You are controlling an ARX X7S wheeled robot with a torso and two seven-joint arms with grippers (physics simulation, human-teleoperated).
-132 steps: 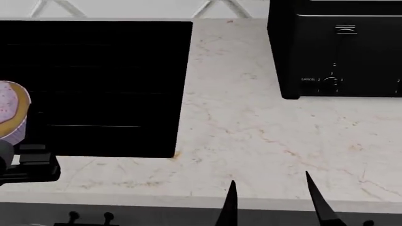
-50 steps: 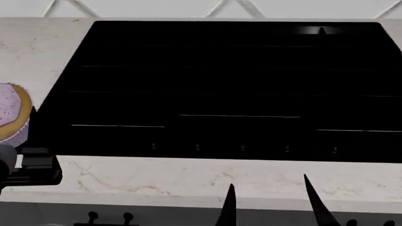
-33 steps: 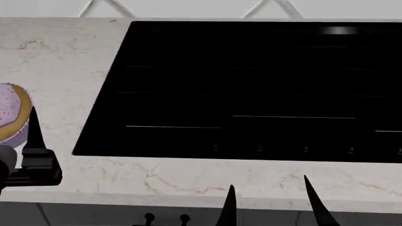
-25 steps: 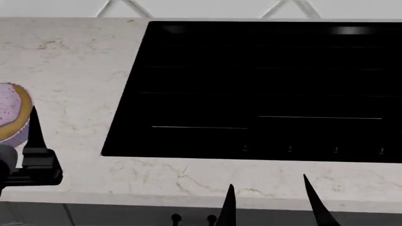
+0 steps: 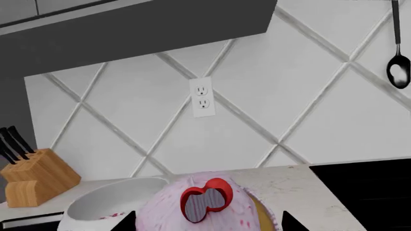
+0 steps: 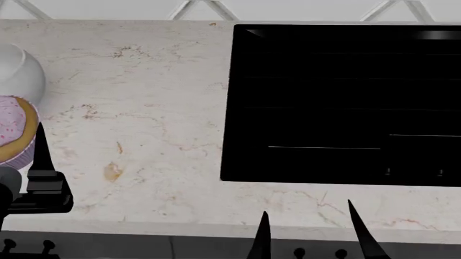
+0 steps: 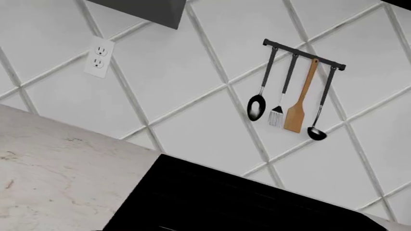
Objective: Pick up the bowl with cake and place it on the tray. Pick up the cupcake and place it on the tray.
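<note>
Pink-frosted cupcake (image 6: 13, 129) is held clamped in the left gripper (image 6: 18, 156), bowl (image 6: 20, 73) at twelve o'clock. Right gripper (image 6: 310, 229) is spread, empty. Tray only partly seen; it must be seen fully next.

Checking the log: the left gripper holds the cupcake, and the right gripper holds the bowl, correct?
Half right. The left gripper holds the cupcake, but the right gripper is open and empty in the head view; the bowl sits on the counter.

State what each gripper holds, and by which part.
Left gripper holds the pink-frosted, lilac-wrapped cupcake by its wrapper sides. Right gripper is open, holding nothing.
</note>
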